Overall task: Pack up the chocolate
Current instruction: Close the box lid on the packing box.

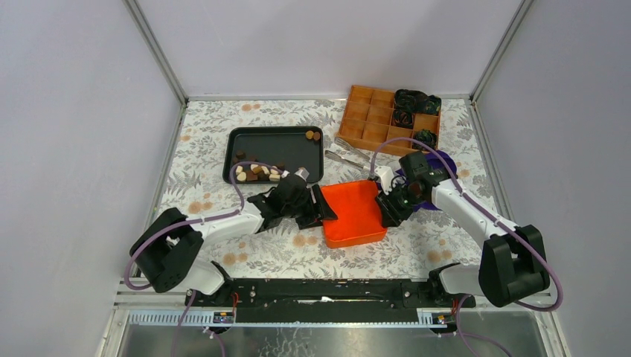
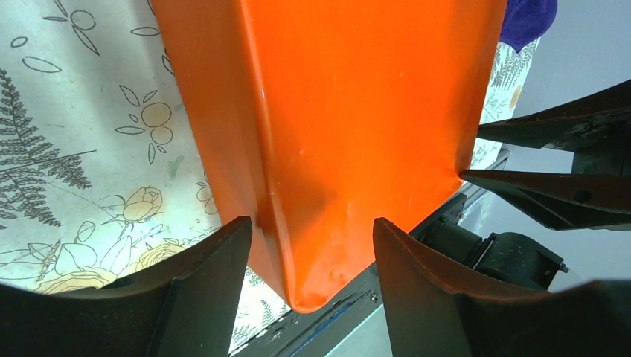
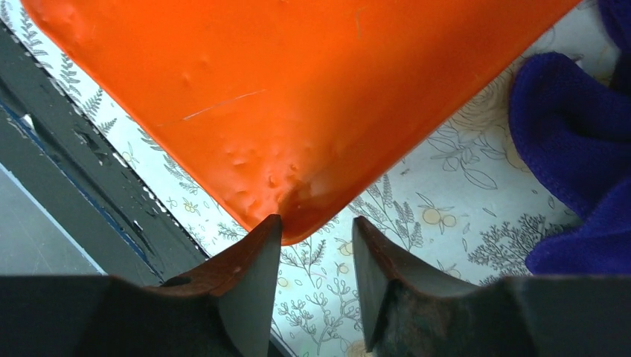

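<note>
Working outward from your side, you are handling the orange tray (image 1: 356, 212) and not yet the chocolate (image 1: 257, 172). I am reading this as the setting-up step: placing the container on the tabletop (image 1: 417, 245), just beyond the base rail (image 1: 320, 294).

Your left claw (image 2: 312, 245) is standing wide, with one corner of the tray filling the gap between its fingers. Your right claw (image 3: 316, 230) is standing roughly half open, with another corner poking in at its fingertips. I cannot tell whether either one is pinching the wall or only bracketing it.

The next move is calling for both claws to close at the tray's corners. One then needs to narrow for fingertip-sized pieces.

Room is tightening on the right, where the purple cloth (image 3: 573, 141) is lying just beside that claw. Further out, the chocolate is sitting heaped along the near edge of the black tray (image 1: 277, 145), close to your left claw and behind a raised lip. Two rounds (image 1: 312, 135) are sitting apart in its far right corner. What look like metal tongs (image 1: 348, 155) are lying between that tray and the compartment box (image 1: 372, 111). Black-and-green bundles (image 1: 413, 100) are filling the box's right-hand cells. The enclosure walls are closing in on three sides.
</note>
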Robot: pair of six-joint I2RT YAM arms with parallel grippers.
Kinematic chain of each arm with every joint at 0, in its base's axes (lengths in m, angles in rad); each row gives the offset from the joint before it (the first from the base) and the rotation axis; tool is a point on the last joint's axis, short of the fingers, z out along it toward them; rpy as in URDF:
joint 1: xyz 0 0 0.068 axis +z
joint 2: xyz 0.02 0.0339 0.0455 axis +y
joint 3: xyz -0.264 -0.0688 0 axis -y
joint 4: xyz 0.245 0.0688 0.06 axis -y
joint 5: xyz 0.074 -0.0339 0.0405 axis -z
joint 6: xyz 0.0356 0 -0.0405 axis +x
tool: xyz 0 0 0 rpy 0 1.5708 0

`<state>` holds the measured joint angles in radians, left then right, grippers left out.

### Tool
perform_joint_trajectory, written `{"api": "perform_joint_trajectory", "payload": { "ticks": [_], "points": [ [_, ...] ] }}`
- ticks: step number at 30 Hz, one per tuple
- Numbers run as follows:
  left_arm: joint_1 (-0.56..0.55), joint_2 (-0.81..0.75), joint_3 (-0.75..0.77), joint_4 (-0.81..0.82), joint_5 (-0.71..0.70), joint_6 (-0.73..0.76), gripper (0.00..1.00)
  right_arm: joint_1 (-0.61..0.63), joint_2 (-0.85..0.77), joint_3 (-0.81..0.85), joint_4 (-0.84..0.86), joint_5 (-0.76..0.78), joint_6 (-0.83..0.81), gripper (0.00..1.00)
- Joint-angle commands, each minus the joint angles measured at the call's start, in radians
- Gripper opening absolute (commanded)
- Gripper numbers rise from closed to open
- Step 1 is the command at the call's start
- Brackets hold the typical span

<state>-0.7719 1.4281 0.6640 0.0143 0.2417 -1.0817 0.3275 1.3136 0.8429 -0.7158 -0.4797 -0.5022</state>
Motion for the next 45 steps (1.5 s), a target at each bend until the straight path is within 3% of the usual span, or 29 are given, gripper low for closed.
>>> {"api": "perform_joint_trajectory", "payload": {
  "ticks": [1, 6, 14, 17, 23, 26, 30, 34, 36, 41, 45],
  "points": [
    [-0.005, 0.030, 0.050, -0.023, -0.021, 0.037, 0.67, 0.002, 0.017, 0.066, -0.052, 0.083, -0.015, 0.51],
    [-0.004, 0.061, 0.084, -0.070, -0.028, 0.060, 0.64, 0.001, 0.014, 0.154, -0.064, 0.042, 0.019, 0.71],
    [-0.004, 0.091, 0.130, -0.109, -0.037, 0.085, 0.63, -0.067, 0.206, 0.229, -0.006, 0.033, 0.183, 0.73],
    [-0.005, 0.092, 0.132, -0.108, -0.032, 0.087, 0.63, -0.112, 0.290, 0.255, -0.019, -0.008, 0.193, 0.64],
    [-0.005, 0.087, 0.124, -0.098, -0.032, 0.085, 0.64, -0.142, 0.348, 0.247, -0.025, -0.015, 0.184, 0.35],
    [-0.005, 0.095, 0.114, -0.093, -0.032, 0.081, 0.64, -0.142, 0.352, 0.242, -0.028, 0.003, 0.177, 0.28],
    [-0.005, 0.117, 0.108, -0.096, -0.036, 0.080, 0.63, -0.143, 0.335, 0.256, -0.044, 0.040, 0.138, 0.30],
    [-0.005, 0.129, 0.097, -0.103, -0.040, 0.079, 0.62, -0.145, 0.234, 0.331, -0.103, 0.032, 0.023, 0.48],
    [-0.004, 0.130, 0.092, -0.103, -0.039, 0.078, 0.62, -0.145, 0.172, 0.371, -0.153, -0.024, -0.078, 0.50],
    [-0.005, 0.129, 0.097, -0.101, -0.039, 0.080, 0.61, -0.131, 0.031, 0.348, -0.292, -0.256, -0.381, 0.39],
    [-0.005, 0.126, 0.099, -0.099, -0.039, 0.075, 0.61, -0.044, -0.031, 0.211, -0.235, -0.158, -0.394, 0.24]
  ]
}}
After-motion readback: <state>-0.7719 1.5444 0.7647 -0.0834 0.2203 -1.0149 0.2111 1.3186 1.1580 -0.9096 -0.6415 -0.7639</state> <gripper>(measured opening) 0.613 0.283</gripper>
